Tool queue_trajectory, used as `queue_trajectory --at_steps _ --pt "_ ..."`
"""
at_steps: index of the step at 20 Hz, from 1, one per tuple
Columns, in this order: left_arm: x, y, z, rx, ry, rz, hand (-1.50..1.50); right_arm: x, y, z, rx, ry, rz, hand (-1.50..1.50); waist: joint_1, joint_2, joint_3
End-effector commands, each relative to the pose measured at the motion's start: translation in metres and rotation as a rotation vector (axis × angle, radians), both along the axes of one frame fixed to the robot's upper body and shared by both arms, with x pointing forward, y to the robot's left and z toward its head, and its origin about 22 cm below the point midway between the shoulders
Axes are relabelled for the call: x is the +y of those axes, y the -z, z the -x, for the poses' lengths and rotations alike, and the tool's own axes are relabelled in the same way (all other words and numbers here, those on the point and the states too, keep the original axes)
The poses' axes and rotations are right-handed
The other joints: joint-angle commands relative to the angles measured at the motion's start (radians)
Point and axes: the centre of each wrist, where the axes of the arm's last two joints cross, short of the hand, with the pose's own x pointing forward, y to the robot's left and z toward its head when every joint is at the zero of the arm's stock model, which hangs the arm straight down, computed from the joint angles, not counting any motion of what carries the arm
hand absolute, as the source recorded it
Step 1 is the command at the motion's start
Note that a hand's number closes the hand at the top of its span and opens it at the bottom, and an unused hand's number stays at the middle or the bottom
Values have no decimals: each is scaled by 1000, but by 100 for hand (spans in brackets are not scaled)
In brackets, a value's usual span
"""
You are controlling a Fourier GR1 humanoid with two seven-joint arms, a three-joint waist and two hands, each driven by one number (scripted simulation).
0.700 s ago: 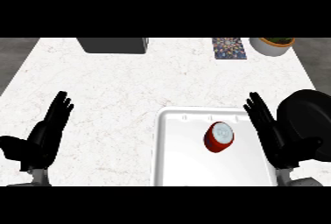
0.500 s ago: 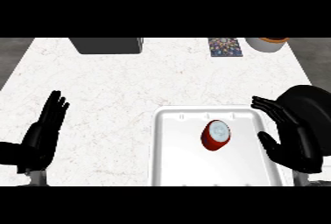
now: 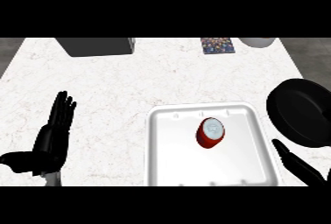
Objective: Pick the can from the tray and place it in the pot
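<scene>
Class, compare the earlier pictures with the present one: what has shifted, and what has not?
The right hand has dropped back toward the view's lower right corner, away from the pot, fingers straight. Nothing was grasped or released. The can lies unmoved on the tray; the left hand rests open at the left.

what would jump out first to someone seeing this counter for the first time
The red can stands out most, lying in the white tray at the counter's near right. Just right of the tray sits the black pot, dark against the pale marble. The left hand rests open, fingers up, at the lower left, and the right hand shows at the lower right corner.
</scene>
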Motion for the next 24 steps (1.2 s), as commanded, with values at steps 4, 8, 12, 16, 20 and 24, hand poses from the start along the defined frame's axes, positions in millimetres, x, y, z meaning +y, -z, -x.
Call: queue_trajectory --at_steps 4,8,12,16,20,24 --pt "-26 8 -1 -37 41 -3 0 53 3 77 -175 7 102 -150 44 12 1" --pt "-30 6 -5 -25 43 -7 0 59 7 106 72 67 209 -150 53 17 -2" --pt "-34 3 -8 -27 85 -3 0 43 19 126 337 82 375 -150 68 28 -6" --pt "-41 -3 -12 -42 89 -9 0 51 16 140 549 109 450 -150 81 33 -7" --pt "-40 -2 -15 -46 88 -12 0 78 -2 122 646 132 472 -150 90 29 -5" --pt "-31 2 -5 -35 103 -15 0 124 0 93 694 116 479 -150 87 21 -1"
